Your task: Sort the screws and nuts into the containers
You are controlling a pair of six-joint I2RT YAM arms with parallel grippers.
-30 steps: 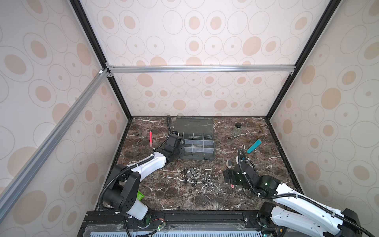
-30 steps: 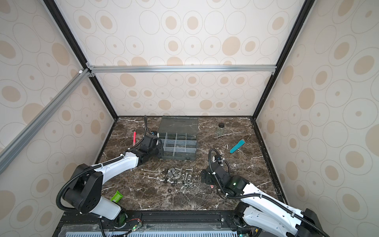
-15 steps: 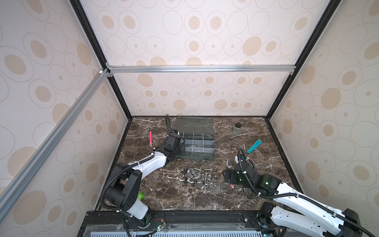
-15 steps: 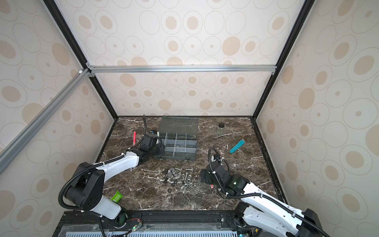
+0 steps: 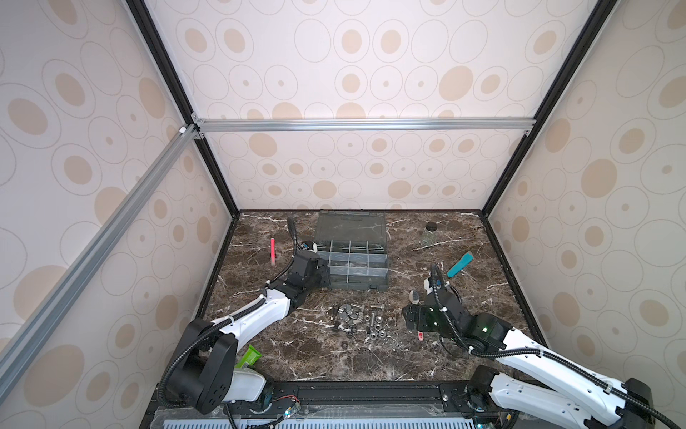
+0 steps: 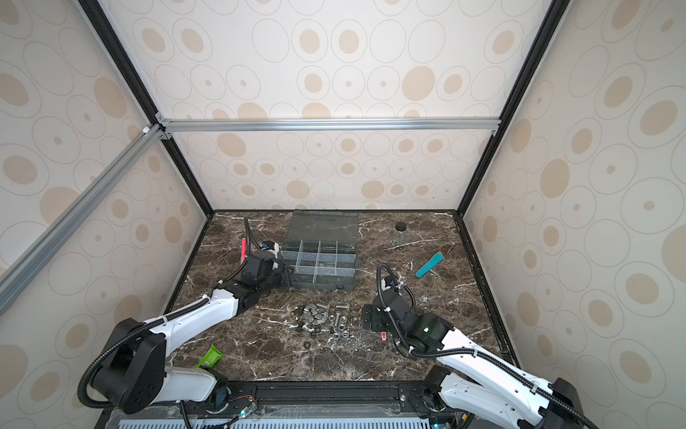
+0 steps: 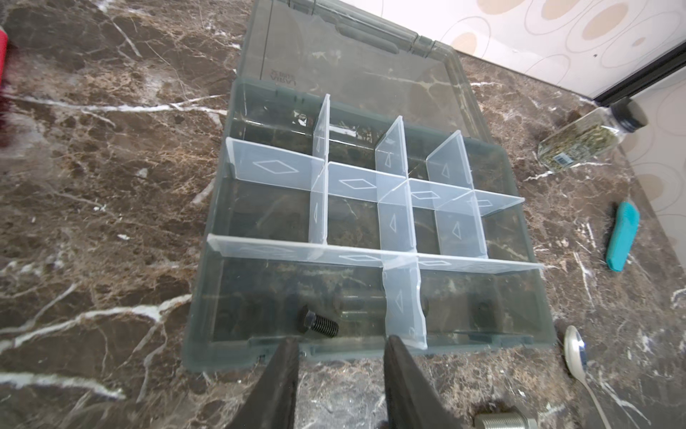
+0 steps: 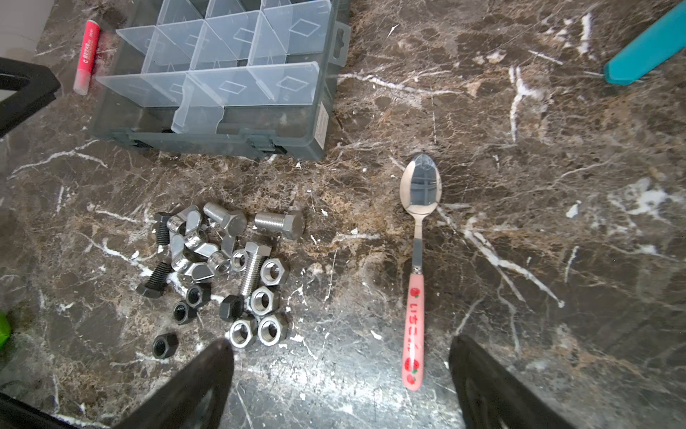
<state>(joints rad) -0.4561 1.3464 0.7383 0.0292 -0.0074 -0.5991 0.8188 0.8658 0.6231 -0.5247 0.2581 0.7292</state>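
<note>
Both empty above brown marble tabletop [image 5: 315, 358], dotted walls [image 5: 352, 74] around: left gripper [image 7: 341, 343] slightly parted, right gripper [image 8: 341, 343] spread wide.

containers [image 6: 319, 284] open, screws [image 6: 342, 307], nuts [image 6: 339, 327] heaped nearby

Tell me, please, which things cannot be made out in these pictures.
- Left pincer: in both top views the left arm hides how its jaws stand.
- Spoon: in a top view the right arm covers its handle's middle.
- Green object: the left arm's base hides part of it.
- Nuts: too small to count in both top views.
</note>
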